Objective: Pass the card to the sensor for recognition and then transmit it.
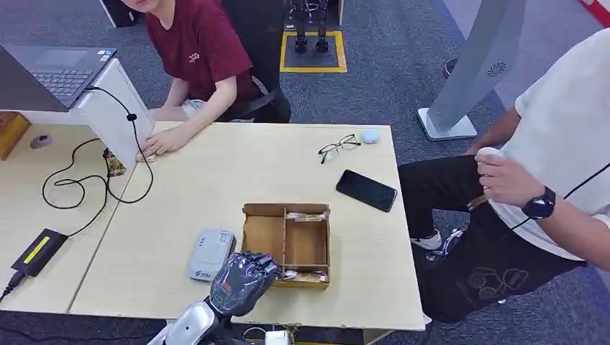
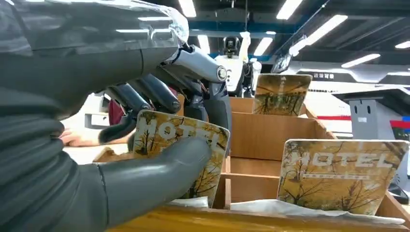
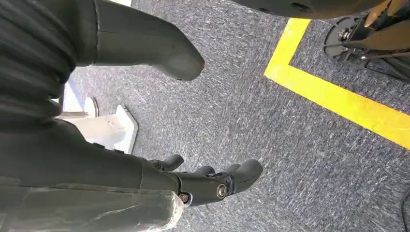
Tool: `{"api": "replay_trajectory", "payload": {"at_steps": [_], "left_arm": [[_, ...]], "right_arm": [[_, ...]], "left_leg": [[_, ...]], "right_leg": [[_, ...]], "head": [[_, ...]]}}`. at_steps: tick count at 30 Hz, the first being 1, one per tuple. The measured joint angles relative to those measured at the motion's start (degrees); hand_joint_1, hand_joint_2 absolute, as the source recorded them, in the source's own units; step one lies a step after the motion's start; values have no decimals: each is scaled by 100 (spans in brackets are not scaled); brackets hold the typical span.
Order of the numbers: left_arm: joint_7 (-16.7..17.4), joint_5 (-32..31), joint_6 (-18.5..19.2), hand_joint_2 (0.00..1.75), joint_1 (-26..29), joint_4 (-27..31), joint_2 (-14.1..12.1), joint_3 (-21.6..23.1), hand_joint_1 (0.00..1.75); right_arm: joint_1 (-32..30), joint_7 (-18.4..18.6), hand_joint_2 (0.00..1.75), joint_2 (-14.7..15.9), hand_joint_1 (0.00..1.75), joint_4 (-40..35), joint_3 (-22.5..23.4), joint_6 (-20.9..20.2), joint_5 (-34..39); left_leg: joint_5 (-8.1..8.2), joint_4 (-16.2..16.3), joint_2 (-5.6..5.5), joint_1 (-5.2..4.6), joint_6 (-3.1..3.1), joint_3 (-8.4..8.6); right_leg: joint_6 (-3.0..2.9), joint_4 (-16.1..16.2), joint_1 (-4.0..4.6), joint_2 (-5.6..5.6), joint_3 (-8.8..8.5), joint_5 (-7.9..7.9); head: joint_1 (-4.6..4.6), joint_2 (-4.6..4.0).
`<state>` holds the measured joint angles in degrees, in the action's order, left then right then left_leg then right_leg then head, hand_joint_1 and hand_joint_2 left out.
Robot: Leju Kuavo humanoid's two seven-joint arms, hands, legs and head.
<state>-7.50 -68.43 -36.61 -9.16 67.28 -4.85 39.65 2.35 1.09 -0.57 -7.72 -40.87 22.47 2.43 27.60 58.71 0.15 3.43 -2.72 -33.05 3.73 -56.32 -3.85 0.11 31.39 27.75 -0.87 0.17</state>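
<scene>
Yellow-printed "HOTEL" plastic card sits pinched by the left hand inside the brown cardboard divided box. Pickup seems underway; next, lift it toward the grey card sensor at nine o'clock. The right hand hangs loose, holding nothing.

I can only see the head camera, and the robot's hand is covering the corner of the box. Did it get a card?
Observer: Yes. The left wrist view shows the left hand pinching a card between its thumb and fingers.
Operator: What's on the card?
Observer: Yellow trees and big pale letters.
Operator: Where's the other hand?
Observer: The right hand hangs over the grey floor near a yellow line, holding nothing.
</scene>
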Motion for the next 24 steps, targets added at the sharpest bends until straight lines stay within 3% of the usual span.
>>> {"api": "replay_trajectory", "payload": {"at_steps": [14, 24], "left_arm": [[-317, 666, 109, 175, -31, 249, -124, -46, 175], [-282, 951, 245, 175, -398, 1460, -332, -343, 175]], "right_arm": [[-1, -7, 175, 0, 0, 0, 0, 2, 2], [-4, -39, 175, 0, 0, 0, 0, 20, 20]], "left_leg": [[0, 0, 0, 0, 0, 0], [-2, 1, -2, 0, 0, 1]], "right_leg": [[0, 0, 0, 0, 0, 0], [-1, -1, 0, 0, -1, -3]], "head": [[0, 0], [0, 0]]}}
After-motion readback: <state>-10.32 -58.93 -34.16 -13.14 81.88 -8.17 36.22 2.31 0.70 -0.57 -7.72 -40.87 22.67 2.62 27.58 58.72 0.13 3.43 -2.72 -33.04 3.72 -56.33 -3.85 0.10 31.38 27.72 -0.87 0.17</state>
